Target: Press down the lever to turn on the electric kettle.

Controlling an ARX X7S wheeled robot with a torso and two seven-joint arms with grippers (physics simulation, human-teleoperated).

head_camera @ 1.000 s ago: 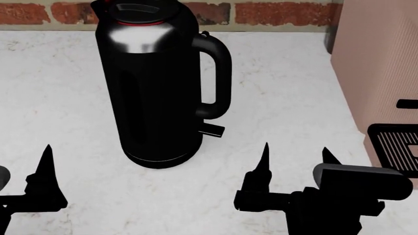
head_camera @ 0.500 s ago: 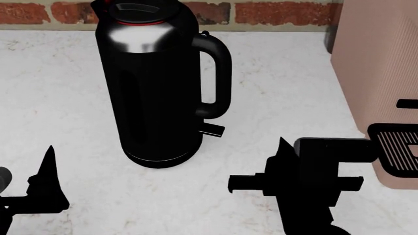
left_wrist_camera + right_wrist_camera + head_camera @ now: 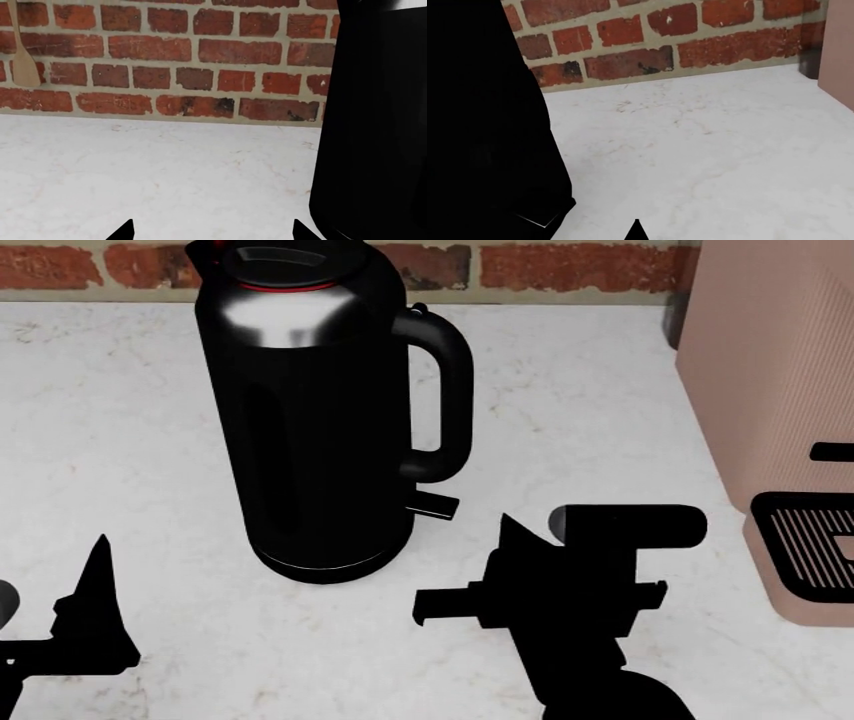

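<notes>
Right gripper (image 3: 514, 530) has moved closer; lever (image 3: 435, 504) just beyond its jaws.

Upright black kettle (image 3: 320, 420), lever (image 3: 434, 504) protruding

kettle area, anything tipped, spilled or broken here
Nothing stands out. The kettle stands upright on its base on the counter, lid on, with its lever intact. No spill shows, and the pink machine sits upright beside it.
</notes>
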